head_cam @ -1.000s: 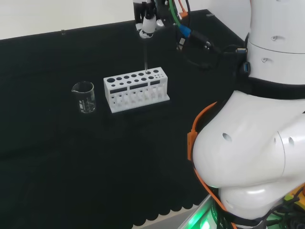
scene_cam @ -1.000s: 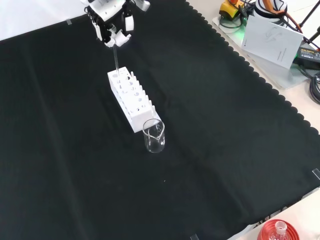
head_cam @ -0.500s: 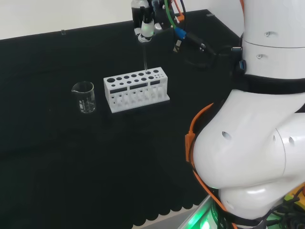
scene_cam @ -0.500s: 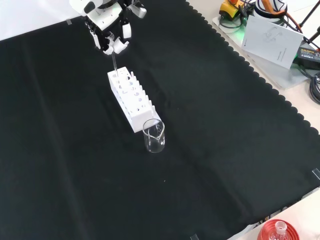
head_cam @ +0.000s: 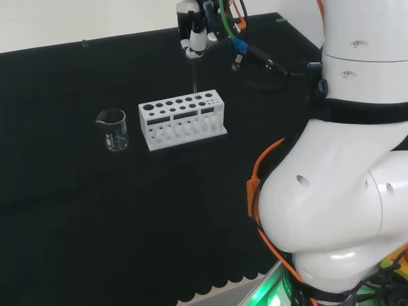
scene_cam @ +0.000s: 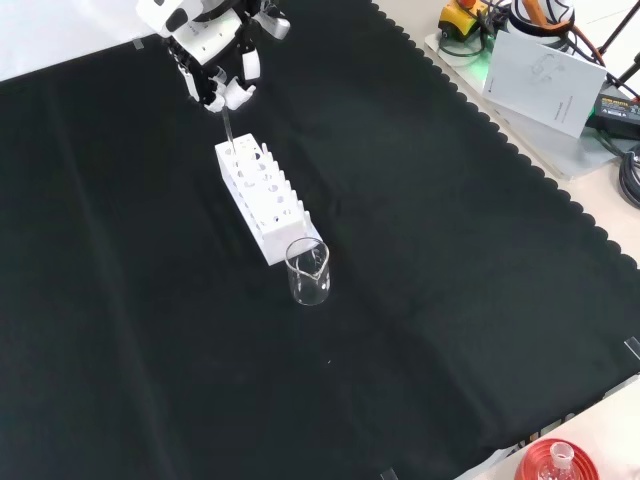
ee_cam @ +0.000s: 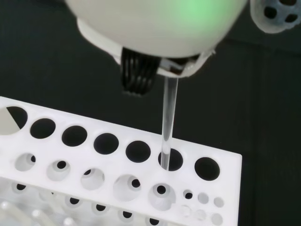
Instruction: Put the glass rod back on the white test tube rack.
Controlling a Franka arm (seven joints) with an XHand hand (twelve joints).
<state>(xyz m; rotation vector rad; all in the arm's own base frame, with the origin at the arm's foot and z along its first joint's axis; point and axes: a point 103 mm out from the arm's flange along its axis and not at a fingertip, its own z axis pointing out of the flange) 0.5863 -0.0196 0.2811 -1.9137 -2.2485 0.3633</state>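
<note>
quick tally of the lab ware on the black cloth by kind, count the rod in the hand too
glass rod: 1, held in the hand
white test tube rack: 1
glass beaker: 1
total: 3

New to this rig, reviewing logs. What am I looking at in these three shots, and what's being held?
It is one white robot arm at a bench covered in black cloth. In place of a gripper it carries a black and white robot hand.

The head view looks over the arm from behind; the big white shapes at its right are the arm's own links. The front view looks down on the cloth from the opposite side. The wrist view looks past the palm from a camera at the wrist.

On the cloth stand a white test tube rack and a clear glass beaker.

The robot hand pinches a glass rod, holding it upright. In the wrist view its lower end lines up with a hole near one end of the rack; how deep it sits I cannot tell.
</note>
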